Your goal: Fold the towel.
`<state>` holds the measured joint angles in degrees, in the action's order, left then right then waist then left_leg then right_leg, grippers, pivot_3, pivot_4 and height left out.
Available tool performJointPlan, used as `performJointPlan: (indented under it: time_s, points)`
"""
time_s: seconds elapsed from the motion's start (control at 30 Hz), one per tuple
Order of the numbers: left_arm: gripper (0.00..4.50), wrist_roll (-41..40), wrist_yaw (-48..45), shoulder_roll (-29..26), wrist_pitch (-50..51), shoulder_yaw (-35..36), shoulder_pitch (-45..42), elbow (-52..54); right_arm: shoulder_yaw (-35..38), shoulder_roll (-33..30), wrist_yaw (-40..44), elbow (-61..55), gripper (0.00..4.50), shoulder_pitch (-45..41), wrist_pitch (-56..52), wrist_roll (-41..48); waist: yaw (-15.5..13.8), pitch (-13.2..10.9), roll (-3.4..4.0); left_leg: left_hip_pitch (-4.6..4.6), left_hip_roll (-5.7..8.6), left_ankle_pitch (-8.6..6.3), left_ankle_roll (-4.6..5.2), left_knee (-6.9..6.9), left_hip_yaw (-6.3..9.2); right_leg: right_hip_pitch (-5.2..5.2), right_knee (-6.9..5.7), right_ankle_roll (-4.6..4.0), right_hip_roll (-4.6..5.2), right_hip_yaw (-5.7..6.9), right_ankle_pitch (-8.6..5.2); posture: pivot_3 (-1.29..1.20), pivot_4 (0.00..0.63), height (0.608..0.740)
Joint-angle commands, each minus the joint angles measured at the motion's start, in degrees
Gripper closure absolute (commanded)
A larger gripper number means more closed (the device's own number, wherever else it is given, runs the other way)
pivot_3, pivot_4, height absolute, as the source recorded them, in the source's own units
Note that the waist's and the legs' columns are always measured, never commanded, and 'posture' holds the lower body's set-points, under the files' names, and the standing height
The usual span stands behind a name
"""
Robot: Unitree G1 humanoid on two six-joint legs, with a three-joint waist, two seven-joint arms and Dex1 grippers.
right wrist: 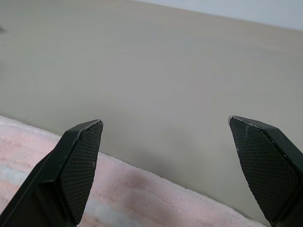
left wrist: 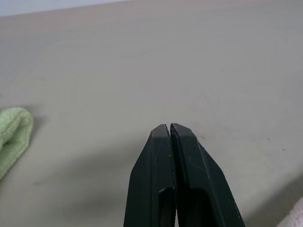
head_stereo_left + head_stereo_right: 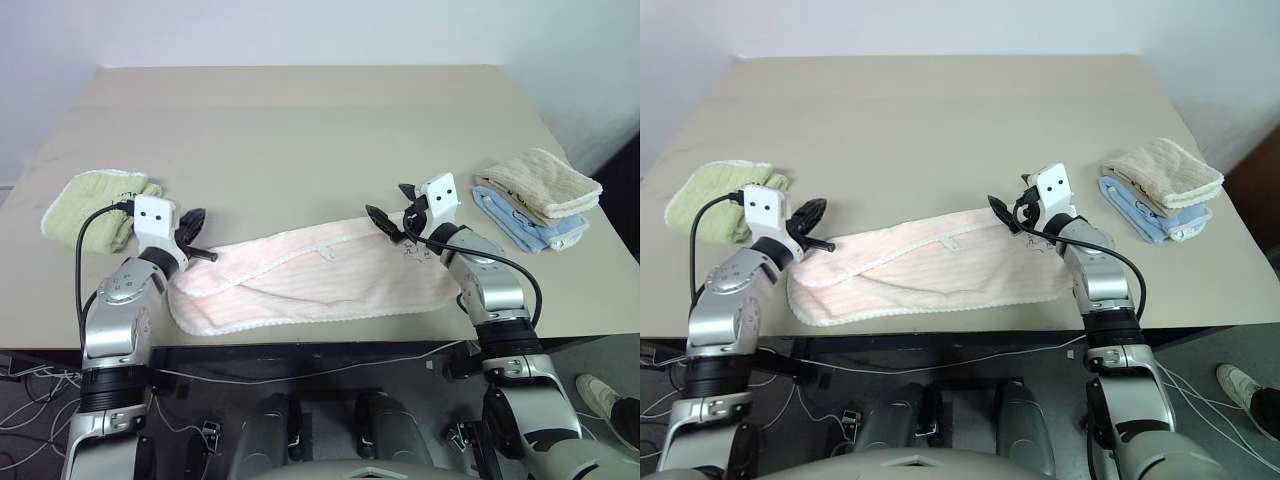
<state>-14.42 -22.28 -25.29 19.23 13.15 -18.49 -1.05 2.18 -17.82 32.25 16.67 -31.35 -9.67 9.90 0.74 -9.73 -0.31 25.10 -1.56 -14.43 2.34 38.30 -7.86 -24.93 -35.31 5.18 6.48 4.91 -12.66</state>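
The pale pink towel (image 3: 310,275) lies along the near edge of the table, doubled lengthwise, with its whitish scalloped edge and small loop facing up. My left gripper (image 3: 207,253) hovers level over the towel's left end. Its fingers (image 2: 161,142) are pressed together with nothing between them. My right gripper (image 3: 390,203) is at the towel's far right corner, above the cloth. Its fingers (image 1: 83,142) stand wide apart and hold nothing. The towel's pink pile (image 1: 118,189) lies just beneath them.
A folded light green towel (image 3: 95,205) sits left of my left arm. A tan folded towel (image 3: 545,180) rests on a light blue one (image 3: 530,228) at the right edge. The beige table (image 3: 300,120) stretches bare beyond the pink towel.
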Motion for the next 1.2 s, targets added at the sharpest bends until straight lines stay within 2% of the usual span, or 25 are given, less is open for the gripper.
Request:
performJointPlan:
  time_s: [0.03, 0.87, 1.2]
  points:
    - [4.42, -0.3, -0.6, -0.8, -0.5, 0.0, -1.7, 1.2, 0.6, 0.6, -0.8, -3.4, 0.03, 1.2, 1.2, 0.8, 0.0, 0.0, 0.00, 0.00, 0.00, 0.00, 0.00, 0.00, 0.00, 0.00, 0.00, 0.00, 0.00, 0.00, 0.00, 0.00, 0.150, 0.740]
    - [4.42, 0.5, -0.2, 1.2, -2.5, -1.6, -3.5, -1.0, 0.1, -0.2, -1.3, -2.9, 0.03, -0.8, 1.6, -0.3, 0.1, 0.0, 0.00, 0.00, 0.00, 0.00, 0.00, 0.00, -0.01, 0.00, 0.01, 0.00, 0.00, 0.00, 0.00, 0.00, 0.150, 0.740]
    - [4.42, 0.8, -2.7, 0.9, -3.9, -3.3, -3.3, -2.2, 0.8, -3.0, -2.0, -5.1, 0.03, 1.3, 1.1, -1.2, 0.0, 0.0, 0.00, 0.00, 0.00, 0.00, 0.00, 0.00, 0.00, 0.01, 0.01, 0.00, 0.00, 0.00, 0.00, 0.00, 0.150, 0.740]
